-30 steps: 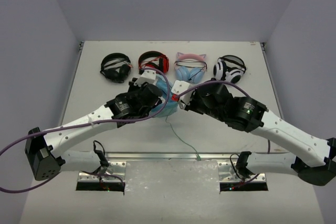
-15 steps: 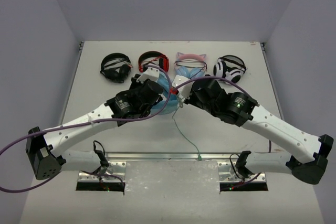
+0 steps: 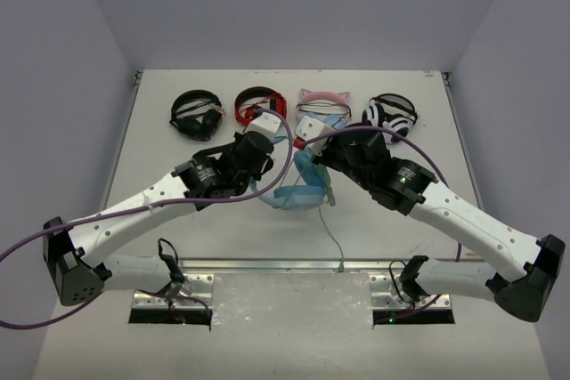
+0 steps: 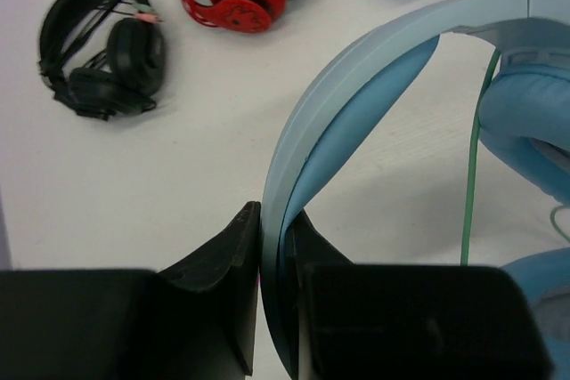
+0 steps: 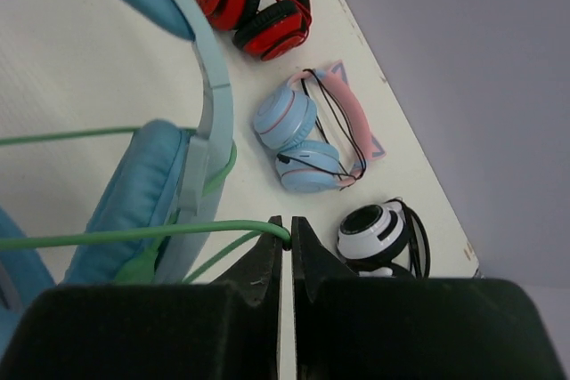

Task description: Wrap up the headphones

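The light-blue headphones (image 3: 294,195) sit between my two arms at mid-table. My left gripper (image 4: 274,229) is shut on their smooth blue headband (image 4: 356,68), which arcs away to the right toward a padded cup (image 4: 534,131). My right gripper (image 5: 286,230) is shut on the thin pale-green cable (image 5: 134,236), just beside a cup (image 5: 134,193) and the headband's end (image 5: 214,86). In the top view the left gripper (image 3: 272,141) and right gripper (image 3: 307,145) are close together above the headphones. The cable (image 3: 330,236) trails to the near edge.
A row of other headphones lies at the far side: black (image 3: 196,115), red and black (image 3: 260,104), light-blue with a pink cat-ear band (image 3: 322,106), white and black (image 3: 389,115). A metal rail (image 3: 285,266) runs along the near edge.
The right gripper has moved farther away and the left one to the right, closer to it. The headphones have turned, so the headband and cups now show nearer than the grippers. The cable's upper end has swung right.
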